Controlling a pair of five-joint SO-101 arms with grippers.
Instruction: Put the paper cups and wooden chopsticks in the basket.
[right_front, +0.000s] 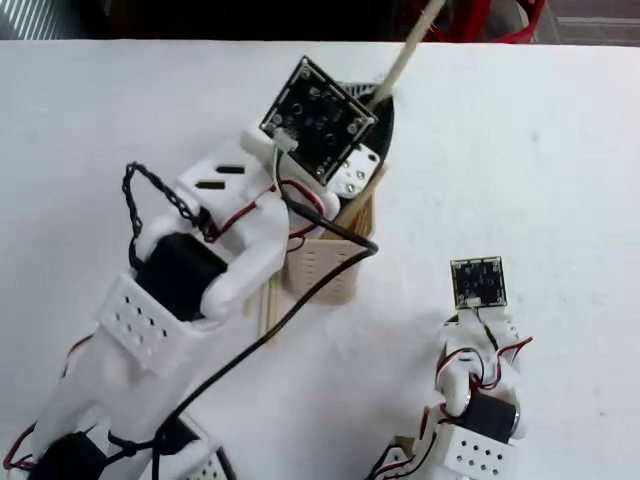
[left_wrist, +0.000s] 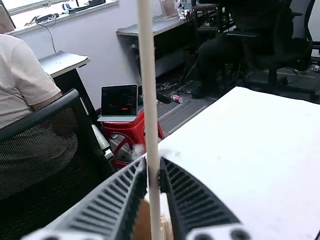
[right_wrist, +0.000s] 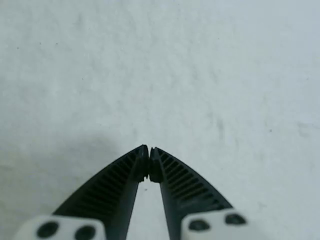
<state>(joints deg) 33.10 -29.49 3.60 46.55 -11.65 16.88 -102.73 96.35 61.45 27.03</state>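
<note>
Two arms are at your bench, and the basket near its middle is the mark to place everything by. Your left arm reaches in from the basket's near-left side, and its wrist sits right over the basket's far end. The left end effector has its ribbed jaws pinched onto a wooden chopstick, with only the stick's width between them. In the left wrist view the chopstick runs straight up out of the jaws. In the high view it slants up and away from the basket, past the bench's far edge. A sliver of a brown paper cup shows just below the jaws in the left wrist view. A second wooden stick slants along the basket's far right rim, partly under the wrist, and you cannot tell from here whether it rests inside or on the rim. A few further pale sticks lie on the bench just beside the basket's left wall, close against the left arm. Your right arm sits well apart from the basket, to its near-right. The right end effector is pointed at bare bench, with its jaw tips meeting and nothing held between them. A red stool stands on the floor beyond the bench edge, on the far side from the basket.
</note>
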